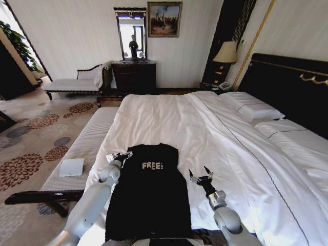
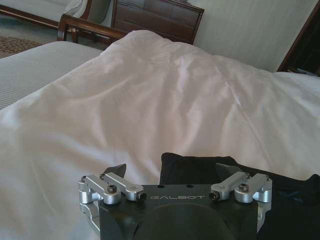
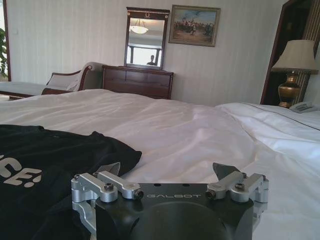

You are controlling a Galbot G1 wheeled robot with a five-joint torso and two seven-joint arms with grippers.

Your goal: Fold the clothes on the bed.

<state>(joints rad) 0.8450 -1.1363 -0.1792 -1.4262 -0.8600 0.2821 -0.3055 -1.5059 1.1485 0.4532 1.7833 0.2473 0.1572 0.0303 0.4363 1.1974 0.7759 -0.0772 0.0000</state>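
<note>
One black T-shirt (image 1: 148,197) with a white "FREE!" print lies flat in the lower centre of the head view, on the white bed (image 1: 215,133), its sleeves apparently already turned in so it reads as a long rectangle. At the shirt's upper left corner sits the left gripper (image 1: 122,156), fingers spread, at the cloth's edge. To the shirt's right, over bare sheet, the right gripper (image 1: 201,176) hovers with fingers likewise spread and nothing between them.

Risk, as I judge it: the two grippers are unevenly placed, the left at the shoulder and the right apart from the fabric, so a lift begun now could drag one corner and skew the fold. Soft cloth may also slip from a shallow pinch, or the fingers could catch the sheet beneath and pull it up too.
</note>
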